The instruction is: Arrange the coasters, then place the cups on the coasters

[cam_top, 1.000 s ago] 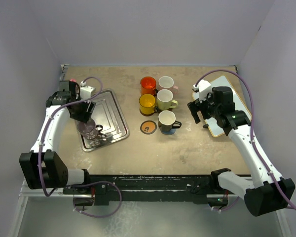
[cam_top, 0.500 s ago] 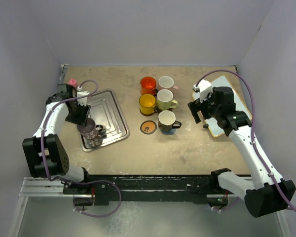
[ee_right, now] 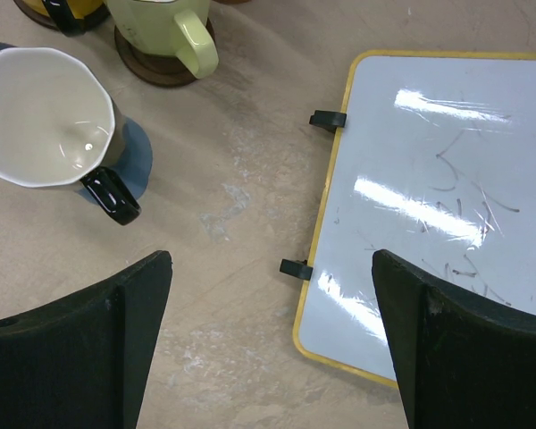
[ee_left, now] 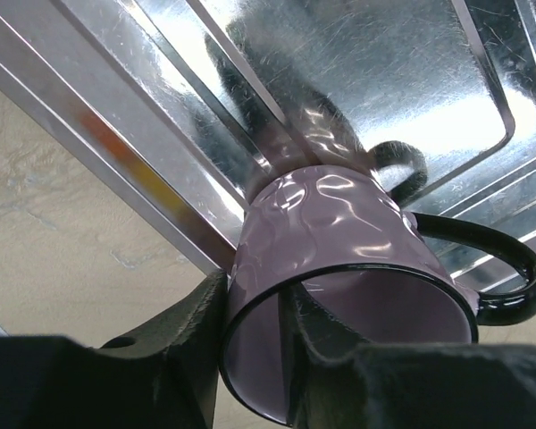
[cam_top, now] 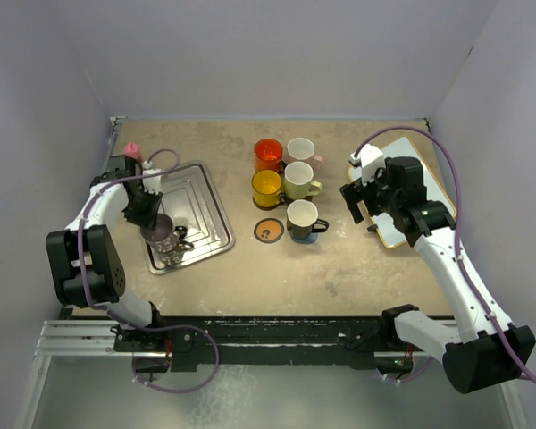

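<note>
With five mugs point(cam_top: 287, 180) already on coasters mid-surface, only purplish mug point(cam_top: 163, 236) left, on silver metal tray point(cam_top: 199, 197) at 9 o'clock. Left gripper point(ee_left: 255, 335) straddling its wall, closing. Right gripper point(ee_right: 272, 344) wide apart, idle. Orange black-rimmed coaster point(cam_top: 268, 230) vacant.

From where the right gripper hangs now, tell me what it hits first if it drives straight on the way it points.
The right gripper points down at bare table between the black mug and the whiteboard. It would likely meet the tabletop first, though depth is hard to judge.
</note>
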Robot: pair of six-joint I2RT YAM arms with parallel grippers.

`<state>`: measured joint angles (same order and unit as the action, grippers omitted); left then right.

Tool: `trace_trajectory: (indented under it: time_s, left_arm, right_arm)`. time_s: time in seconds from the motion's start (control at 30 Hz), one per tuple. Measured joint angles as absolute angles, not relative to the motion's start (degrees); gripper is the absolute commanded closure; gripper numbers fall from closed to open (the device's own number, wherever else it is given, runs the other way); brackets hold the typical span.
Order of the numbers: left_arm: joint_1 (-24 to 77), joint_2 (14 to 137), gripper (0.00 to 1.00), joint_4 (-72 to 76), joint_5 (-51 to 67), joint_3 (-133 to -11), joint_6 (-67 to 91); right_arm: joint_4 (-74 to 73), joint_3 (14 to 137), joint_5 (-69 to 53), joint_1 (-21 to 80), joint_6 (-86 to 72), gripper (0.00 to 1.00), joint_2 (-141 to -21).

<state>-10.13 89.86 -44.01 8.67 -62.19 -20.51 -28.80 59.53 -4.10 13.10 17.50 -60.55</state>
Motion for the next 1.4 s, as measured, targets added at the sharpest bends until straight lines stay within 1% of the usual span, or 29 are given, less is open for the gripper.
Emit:
trace_trajectory:
  time_s: [0.13,0.2,0.37,0.9,1.1,1.4]
  left_arm:
    - [-10.15,90.39,0.84,-43.13,8.69,-61.56,-20.56]
    - [-10.15,90.39,0.9,-43.11,8.8,-61.47,-20.53]
    - [-10.13,90.52,0.97,-43.05,9.47,-61.47,-20.51]
    - [-9.37,90.89,0.97,-47.46,11.11,-64.49,-20.08]
    - [-5.13,90.85,0.97,-49.41,10.37,-68.16,-19.99]
    - [4.08,89.93,0.97,-52.01,8.91,-73.78,-20.1]
  right_arm:
    - [-28.8,59.53,-4.1,13.1,17.56,0.05,-60.58]
    - [-28.8,59.53,-4.1,13.1,17.56,0.05,-60.58]
    - [-28.8,59.53,-4.12,13.1,17.58,0.05,-60.58]
    - [-28.8,59.53,-4.1,13.1,17.61,0.05,-60.62]
    - [-28.8,59.53,-4.1,13.1,17.61,0.05,-60.64]
    - [-28.8,59.53,-4.08,13.1,17.63,0.05,-60.69]
